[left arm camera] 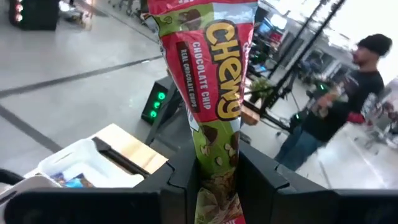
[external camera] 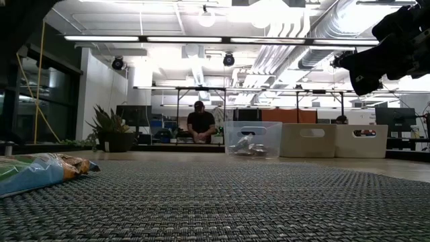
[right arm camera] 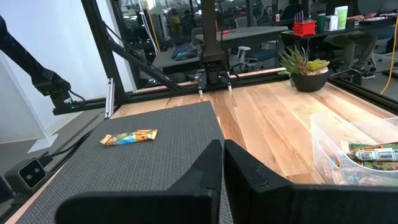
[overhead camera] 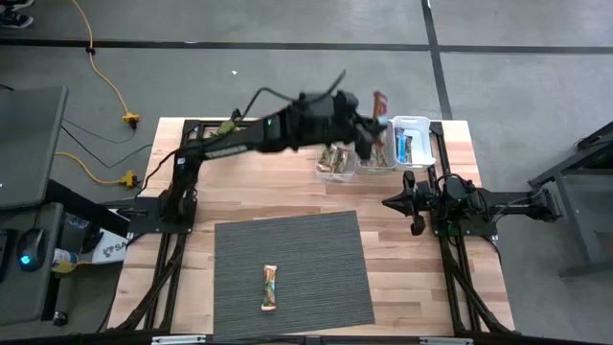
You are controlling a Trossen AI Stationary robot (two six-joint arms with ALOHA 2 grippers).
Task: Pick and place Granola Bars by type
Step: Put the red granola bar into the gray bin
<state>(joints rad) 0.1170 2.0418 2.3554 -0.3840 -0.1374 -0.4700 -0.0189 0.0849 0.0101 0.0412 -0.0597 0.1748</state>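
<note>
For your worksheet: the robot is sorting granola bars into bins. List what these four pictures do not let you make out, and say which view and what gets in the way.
- Bars in the clear bin, high view: too small to count or tell by type.
- Middle bin contents, high view: partly hidden by the left gripper.
- Chewy bar, left wrist view: its top is cut off by the picture edge.
- Bar on the mat, low view: cut off and blurred.

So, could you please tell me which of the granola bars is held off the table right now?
The red-and-green Chewy chocolate chip bar, clamped upright in the left hand above the bins; another lies alone on the mat.
</note>
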